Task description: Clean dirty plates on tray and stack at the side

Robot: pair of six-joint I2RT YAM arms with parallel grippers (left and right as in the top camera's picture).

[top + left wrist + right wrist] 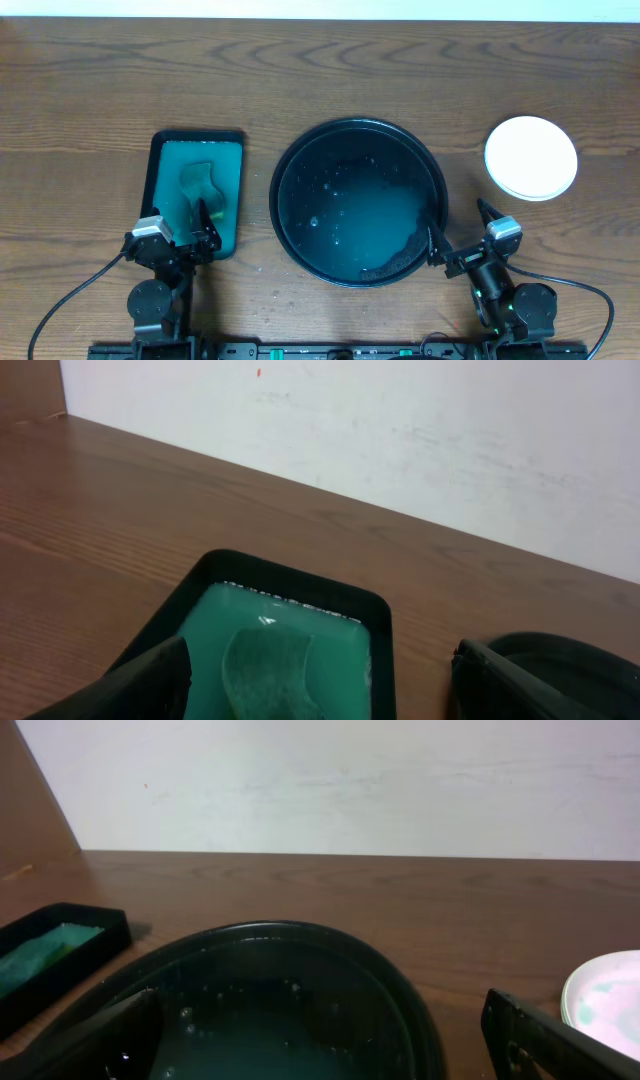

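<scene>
The large round black tray [282, 170] sits at the table's middle, wet and glossy, with no plate on it. It also shows in the right wrist view [400, 995] and at the edge of the left wrist view [570, 655]. White plates [531, 157] lie stacked on the table to the tray's right; their edge shows in the right wrist view [605, 1000]. My left gripper [203, 232] is open and empty over the near end of the rectangular tray. My right gripper [458, 232] is open and empty at the round tray's near right rim.
A rectangular black tray [152, 170] with a teal inside holds a green sponge [200, 185], left of the round tray. The sponge also shows in the left wrist view [270, 670]. A white wall stands behind the table's far edge.
</scene>
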